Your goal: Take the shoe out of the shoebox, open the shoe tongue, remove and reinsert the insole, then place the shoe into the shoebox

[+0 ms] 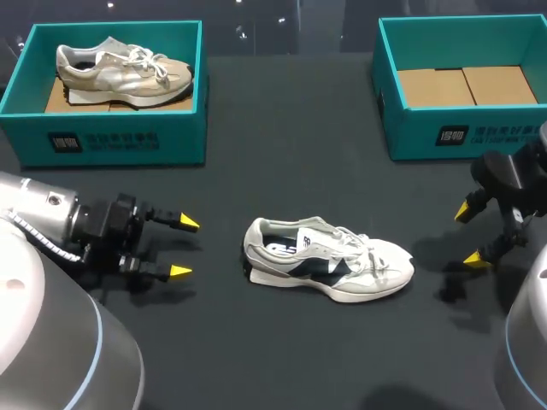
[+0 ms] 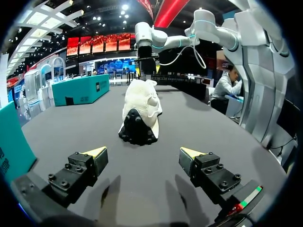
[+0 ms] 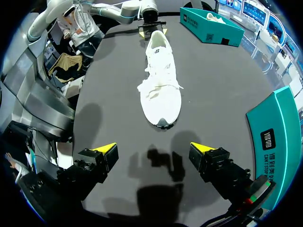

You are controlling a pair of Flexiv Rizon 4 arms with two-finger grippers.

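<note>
Left gripper [image 1: 185, 248] and right gripper [image 1: 469, 235], both spread wide and empty, flank the white shoe [image 1: 329, 259], upright on the table [image 1: 282, 128] between them, well clear of the empty box [image 1: 389, 128], apparently staged for opening the tongue.

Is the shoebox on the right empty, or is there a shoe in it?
Empty: the right shoebox shows only bare cardboard inside. The white shoe lies on the table, outside it.

2 silver arms [image 1: 43, 213], black grippers [image 1: 184, 248], yellow fingertips [image 1: 188, 223]
</note>
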